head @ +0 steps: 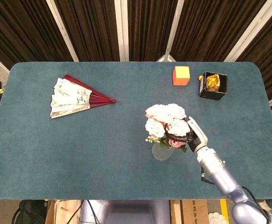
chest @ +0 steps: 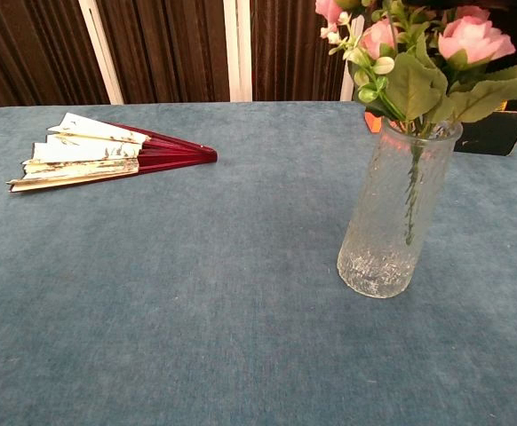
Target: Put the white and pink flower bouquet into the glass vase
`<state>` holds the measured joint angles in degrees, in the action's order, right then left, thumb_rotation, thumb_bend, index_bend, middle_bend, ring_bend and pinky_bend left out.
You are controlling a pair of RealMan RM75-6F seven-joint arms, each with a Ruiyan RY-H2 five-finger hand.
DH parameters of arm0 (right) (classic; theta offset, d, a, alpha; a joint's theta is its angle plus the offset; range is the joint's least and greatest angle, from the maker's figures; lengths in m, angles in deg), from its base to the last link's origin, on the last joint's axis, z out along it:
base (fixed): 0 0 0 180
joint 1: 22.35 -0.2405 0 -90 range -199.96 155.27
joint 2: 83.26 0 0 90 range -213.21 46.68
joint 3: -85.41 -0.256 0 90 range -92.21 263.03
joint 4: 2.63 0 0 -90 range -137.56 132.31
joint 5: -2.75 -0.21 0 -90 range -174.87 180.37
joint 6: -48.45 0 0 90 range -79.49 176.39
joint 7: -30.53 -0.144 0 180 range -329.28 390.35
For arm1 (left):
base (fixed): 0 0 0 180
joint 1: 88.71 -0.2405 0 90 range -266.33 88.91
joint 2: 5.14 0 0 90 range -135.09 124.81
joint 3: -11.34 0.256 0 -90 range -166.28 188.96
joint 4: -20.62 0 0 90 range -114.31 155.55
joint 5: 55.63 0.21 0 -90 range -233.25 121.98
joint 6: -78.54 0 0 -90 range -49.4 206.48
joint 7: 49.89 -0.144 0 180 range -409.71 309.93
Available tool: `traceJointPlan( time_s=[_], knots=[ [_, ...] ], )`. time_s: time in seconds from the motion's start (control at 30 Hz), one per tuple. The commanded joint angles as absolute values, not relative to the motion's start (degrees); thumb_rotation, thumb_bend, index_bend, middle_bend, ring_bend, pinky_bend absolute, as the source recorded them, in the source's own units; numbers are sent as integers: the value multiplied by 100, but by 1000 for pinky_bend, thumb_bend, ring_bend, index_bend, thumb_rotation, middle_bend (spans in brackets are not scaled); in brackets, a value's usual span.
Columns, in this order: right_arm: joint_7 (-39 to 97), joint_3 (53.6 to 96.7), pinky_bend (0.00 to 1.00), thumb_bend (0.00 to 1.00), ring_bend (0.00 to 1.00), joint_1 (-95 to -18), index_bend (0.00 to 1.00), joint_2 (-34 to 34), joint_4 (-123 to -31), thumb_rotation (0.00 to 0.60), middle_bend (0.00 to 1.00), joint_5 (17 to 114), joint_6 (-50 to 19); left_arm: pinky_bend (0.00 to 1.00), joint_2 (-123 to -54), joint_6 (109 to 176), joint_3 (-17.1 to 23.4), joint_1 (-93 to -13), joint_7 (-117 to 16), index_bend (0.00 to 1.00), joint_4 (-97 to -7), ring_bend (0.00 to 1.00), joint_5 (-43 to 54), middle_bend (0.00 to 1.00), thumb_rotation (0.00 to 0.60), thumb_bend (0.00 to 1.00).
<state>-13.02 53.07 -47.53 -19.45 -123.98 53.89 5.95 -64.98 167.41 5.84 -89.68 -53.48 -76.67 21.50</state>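
1. Nearest to us stands the glass vase (chest: 395,209), upright on the blue table (chest: 196,293); we take it as our landmark. In the chest view its textured wall shows green stems reaching roughly halfway down inside.

2. The white and pink flower bouquet (head: 166,123) sits in the mouth of the vase, its stems inside. In the chest view its leaves and pink blooms crowd the rim; from the head view the white blooms cover most of the opening.

3. The right hand (head: 192,135) lies just right of the vase, against the bouquet's lower blooms and leaves. We see its fingers reaching into the foliage, though we cannot tell whether they grip the stems or merely touch them. Its arm (head: 218,170) runs back from the vase toward the table's near edge.

4. We see only the tip of the left hand, at the left edge of the head view.

5. Well to the left of the vase and a little farther back lies a folding fan (head: 75,95), half spread, with dark red ribs and pale printed leaves, flat on the cloth.

6. Beyond the vase, slightly to its right, stands an orange cube (head: 181,75).

7. Farther right of the cube, also behind the vase, sits a black open box (head: 214,86) holding something gold-wrapped (head: 213,81).
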Motion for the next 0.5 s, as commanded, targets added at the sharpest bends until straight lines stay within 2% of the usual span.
traceJointPlan(
  time_s=[0.03, 0.23, 0.5],
  knots=[
    [-1407, 5380, 14, 292, 69, -4594, 245, -2161, -12400, 600, 152, 5653, 762, 30, -6503, 16731, 585, -8962, -5364, 117, -7666, 0, 2147, 0, 600, 249],
    [-1827, 5373, 0, 183, 27, -4201, 154, -2639, -12436, 600, 96, 6320, 965, 30, -6520, 16735, 598, -8957, -5424, 117, -7684, 0, 2167, 0, 600, 249],
    [-2515, 5488, 0, 171, 18, -3535, 119, -3461, -12599, 600, 80, 7402, 957, 30, -6515, 16769, 595, -8975, -5399, 117, -7693, 0, 2170, 0, 600, 250]
  ],
)
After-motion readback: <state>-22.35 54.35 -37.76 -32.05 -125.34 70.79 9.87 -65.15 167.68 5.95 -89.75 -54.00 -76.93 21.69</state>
